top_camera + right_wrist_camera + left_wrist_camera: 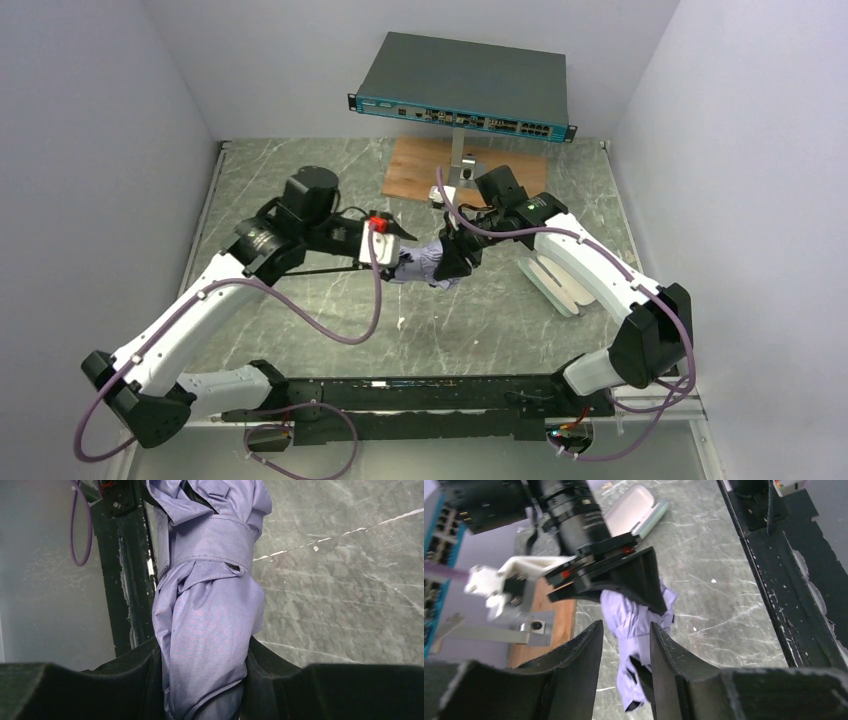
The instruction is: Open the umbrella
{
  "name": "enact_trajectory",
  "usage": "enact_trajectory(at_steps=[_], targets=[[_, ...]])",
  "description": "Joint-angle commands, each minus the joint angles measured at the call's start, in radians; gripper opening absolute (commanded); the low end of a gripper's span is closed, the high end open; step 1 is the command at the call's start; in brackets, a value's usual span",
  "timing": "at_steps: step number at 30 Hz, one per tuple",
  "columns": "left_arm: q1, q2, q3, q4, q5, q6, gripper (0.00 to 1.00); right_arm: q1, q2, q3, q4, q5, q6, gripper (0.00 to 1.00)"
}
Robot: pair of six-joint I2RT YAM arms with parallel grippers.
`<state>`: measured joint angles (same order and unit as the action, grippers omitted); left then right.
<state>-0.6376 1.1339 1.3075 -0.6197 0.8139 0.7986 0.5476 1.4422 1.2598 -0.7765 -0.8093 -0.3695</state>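
Note:
The umbrella (pixel 424 263) is a folded pale lavender bundle held above the marble table between my two arms. My right gripper (pixel 202 645) is shut on its thick middle, just below the wrap strap (pixel 210 542) that still binds the fabric. In the left wrist view the loose lower end of the umbrella (pixel 631 630), with black lining showing, hangs between the fingers of my left gripper (pixel 626 625). That gripper is open, and table shows between the left finger and the fabric. The black shaft sticks out of the loose end, past my left gripper.
The mint-green capsule case (pixel 636 512) lies on the table under the right arm (pixel 555 280). A network switch (pixel 465 80) stands on a post over a wooden board (pixel 415 170) at the back. A black rail (pixel 420 395) runs along the near edge.

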Motion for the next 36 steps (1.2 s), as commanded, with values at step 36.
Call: enact_trajectory(at_steps=[36], targets=[[-0.109,0.088,-0.132,0.082,-0.348,0.037,0.54,0.02,-0.101,0.027,0.069,-0.03,-0.039,0.0]])
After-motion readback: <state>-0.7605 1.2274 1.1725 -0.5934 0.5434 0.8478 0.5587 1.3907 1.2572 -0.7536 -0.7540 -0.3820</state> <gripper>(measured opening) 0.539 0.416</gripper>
